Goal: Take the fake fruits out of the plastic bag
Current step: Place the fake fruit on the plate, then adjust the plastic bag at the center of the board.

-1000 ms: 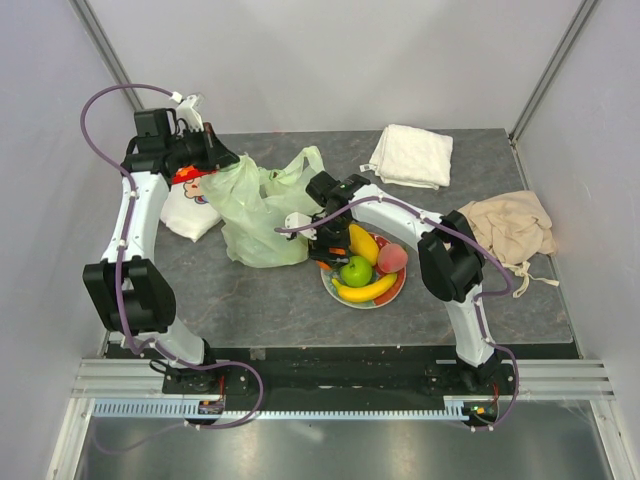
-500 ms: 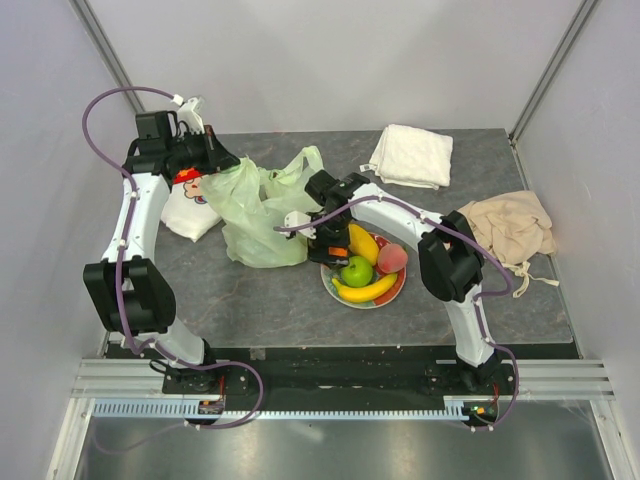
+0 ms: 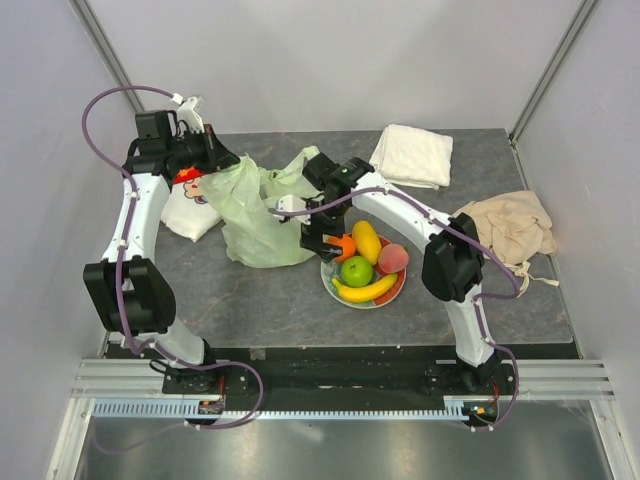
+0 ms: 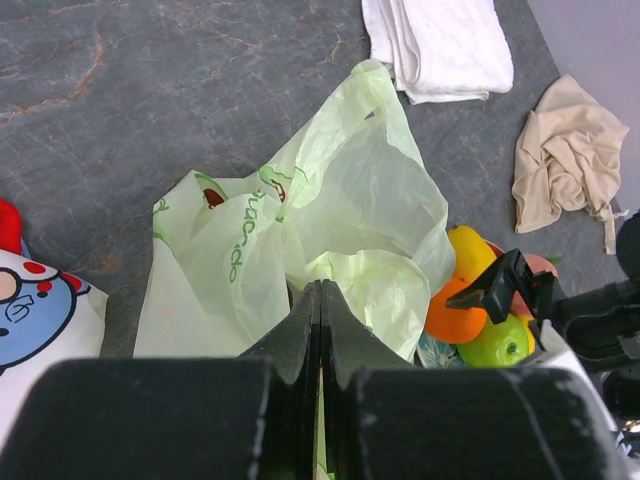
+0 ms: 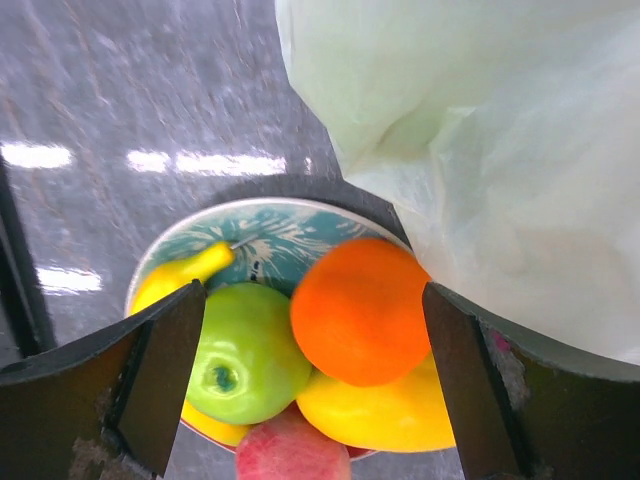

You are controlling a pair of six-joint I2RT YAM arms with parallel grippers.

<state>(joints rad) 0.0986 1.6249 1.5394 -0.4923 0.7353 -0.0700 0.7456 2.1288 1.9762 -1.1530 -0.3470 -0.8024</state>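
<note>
Holding the bag (image 3: 255,215) up by one edge, with fruits piled on the plate (image 3: 398,288) just beside it.
The left gripper (image 3: 215,158) is clamped tight on the bag's upper edge at the back left of the table (image 3: 250,290), and the rest of the bag slumps on the surface. The right gripper (image 3: 322,243) hangs over the plate's left rim, jaws spread wide and gripping nothing, with the orange (image 3: 345,246) just beneath them. The apple (image 3: 356,270), banana (image 3: 368,290), peach (image 3: 392,258) and a yellow fruit (image 3: 367,240) lie on the plate too. The bag's inside is hidden.
</note>
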